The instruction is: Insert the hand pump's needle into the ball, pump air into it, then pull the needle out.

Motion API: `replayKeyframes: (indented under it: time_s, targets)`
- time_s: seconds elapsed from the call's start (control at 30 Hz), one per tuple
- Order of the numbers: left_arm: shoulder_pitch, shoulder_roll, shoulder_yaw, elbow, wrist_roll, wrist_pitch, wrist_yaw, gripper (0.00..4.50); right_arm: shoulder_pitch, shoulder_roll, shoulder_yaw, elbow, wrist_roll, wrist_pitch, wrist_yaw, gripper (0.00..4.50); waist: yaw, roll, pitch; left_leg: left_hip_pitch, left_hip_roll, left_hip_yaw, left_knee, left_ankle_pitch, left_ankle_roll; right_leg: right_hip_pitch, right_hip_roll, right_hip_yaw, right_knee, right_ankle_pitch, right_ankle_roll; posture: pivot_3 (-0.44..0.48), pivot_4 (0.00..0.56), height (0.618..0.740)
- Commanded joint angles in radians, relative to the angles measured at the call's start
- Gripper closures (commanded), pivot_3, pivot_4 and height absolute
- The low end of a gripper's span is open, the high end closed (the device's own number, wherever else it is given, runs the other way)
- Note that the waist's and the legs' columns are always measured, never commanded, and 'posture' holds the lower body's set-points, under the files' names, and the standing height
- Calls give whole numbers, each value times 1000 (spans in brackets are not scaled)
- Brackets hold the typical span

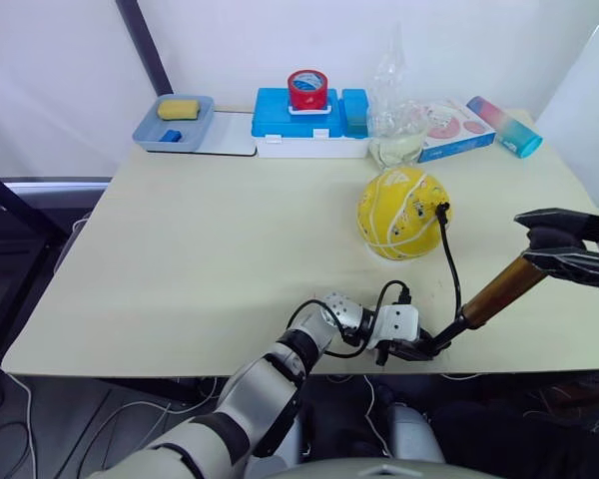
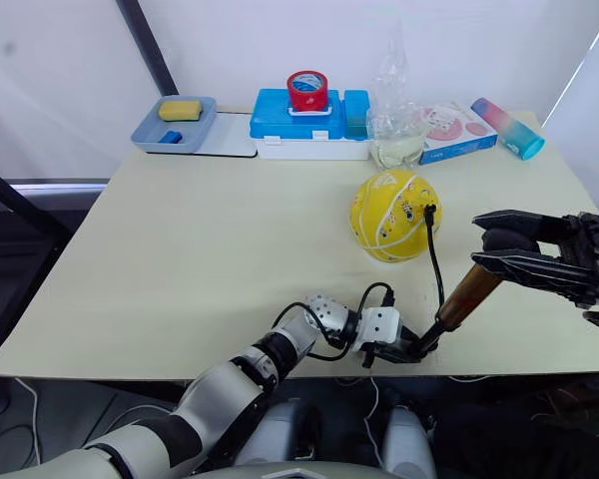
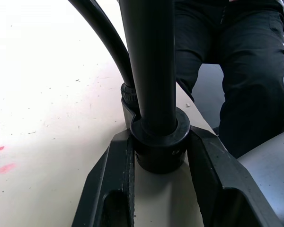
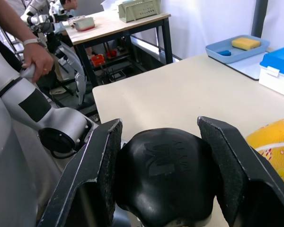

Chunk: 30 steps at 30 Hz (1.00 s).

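The yellow ball (image 1: 401,213) rests on the table right of centre. The hand pump (image 1: 499,294) slants up over the front right edge, gold barrel showing. My left gripper (image 1: 431,346) is shut on its lower black end cap (image 3: 158,146). My right gripper (image 1: 527,238) is shut on the black top handle (image 4: 163,170). The thin black hose (image 1: 451,269) climbs from the pump's base to a small black fitting (image 1: 441,210) pressed against the ball's right side. The needle pin itself is hidden there.
Along the back edge stand a blue tray (image 1: 150,132) with a yellow sponge, a blue box (image 1: 309,122) topped by a red tape roll, a clear plastic bag (image 1: 397,120), a printed carton (image 1: 457,130) and a pastel bottle (image 1: 504,127). A person's hand (image 4: 35,56) shows beyond the table.
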<state>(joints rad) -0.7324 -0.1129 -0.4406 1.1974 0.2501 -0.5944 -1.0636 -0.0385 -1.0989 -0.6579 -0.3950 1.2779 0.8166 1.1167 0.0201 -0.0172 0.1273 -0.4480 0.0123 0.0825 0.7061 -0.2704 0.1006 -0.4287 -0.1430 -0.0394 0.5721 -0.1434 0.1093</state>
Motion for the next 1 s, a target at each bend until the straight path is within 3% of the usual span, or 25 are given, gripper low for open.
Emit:
replayKeyframes:
  time_s: [0.03,0.5,0.7,1.0]
  targets:
    - [26,26,-46,42,67,18,6,3404,-7,18,-59,-21,-33,-38,7,2459,0,0,0,0,0,0,0,0,0,0,0,0,0,0,0,0,150,739]
    - [21,25,-45,46,67,15,13,3404,203,265,310,-8,-546,-441,77,2459,0,-4,-3,1,0,-1,0,0,0,2,1,-1,0,0,0,0,150,739]
    - [19,35,-40,44,64,14,7,3404,200,270,262,-44,-464,-414,71,2459,0,-3,-2,1,0,-1,0,0,-1,2,1,-1,0,0,0,0,150,739]
    - [38,34,-43,37,63,7,-2,3404,143,136,-4,-73,-149,-192,5,2459,0,-2,-1,1,0,-2,0,0,-1,2,1,-1,0,0,0,0,150,739]
